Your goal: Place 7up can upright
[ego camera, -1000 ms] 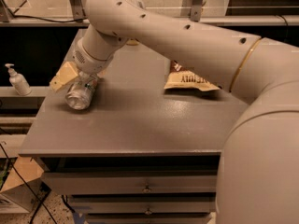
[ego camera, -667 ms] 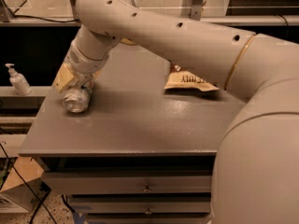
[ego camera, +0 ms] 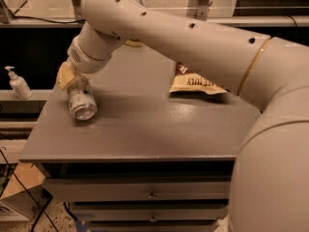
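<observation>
The 7up can (ego camera: 82, 105) is small and silvery, and its shiny metal end faces the camera. It lies tilted, almost on its side, just above the left part of the grey table (ego camera: 145, 129). My gripper (ego camera: 77, 92), with yellowish pads, reaches down from the upper left and is shut on the can's far half. My big white arm crosses the view from the right and hides part of the table's back.
A brown and cream chip bag (ego camera: 195, 83) lies at the table's middle right. A white pump bottle (ego camera: 18, 83) stands on a shelf to the left, off the table. The table's left edge is close to the can. Drawers (ego camera: 152, 195) sit under the tabletop.
My gripper and the can have shifted slightly left and toward the front. The can stays tilted with its metal end toward the camera.
</observation>
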Motion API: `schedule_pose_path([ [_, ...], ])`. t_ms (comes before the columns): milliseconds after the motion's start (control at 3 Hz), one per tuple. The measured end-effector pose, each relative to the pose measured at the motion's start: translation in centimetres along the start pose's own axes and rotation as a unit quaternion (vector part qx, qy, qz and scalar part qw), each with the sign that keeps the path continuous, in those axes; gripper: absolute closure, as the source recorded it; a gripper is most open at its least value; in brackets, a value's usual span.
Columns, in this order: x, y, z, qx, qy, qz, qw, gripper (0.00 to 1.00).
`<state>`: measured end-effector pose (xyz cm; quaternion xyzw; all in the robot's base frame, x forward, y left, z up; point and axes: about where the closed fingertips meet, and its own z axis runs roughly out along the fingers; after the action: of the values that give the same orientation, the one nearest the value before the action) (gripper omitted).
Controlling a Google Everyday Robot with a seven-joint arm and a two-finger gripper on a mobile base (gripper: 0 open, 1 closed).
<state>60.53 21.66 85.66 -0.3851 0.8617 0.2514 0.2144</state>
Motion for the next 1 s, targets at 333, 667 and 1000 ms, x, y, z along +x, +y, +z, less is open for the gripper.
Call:
schedule_pose_path([
  [333, -1.0, 0.3, -0.7, -0.051, -0.049, -0.019, 0.9973, 1.0],
  [667, -2.7, 0.3, -2.5, -0.084, -0.099, -0.064, 0.9895, 1.0],
  [1000, -3.8, 0.2, -5.2, -0.077, -0.147, -0.132, 0.9774, 1.0],
])
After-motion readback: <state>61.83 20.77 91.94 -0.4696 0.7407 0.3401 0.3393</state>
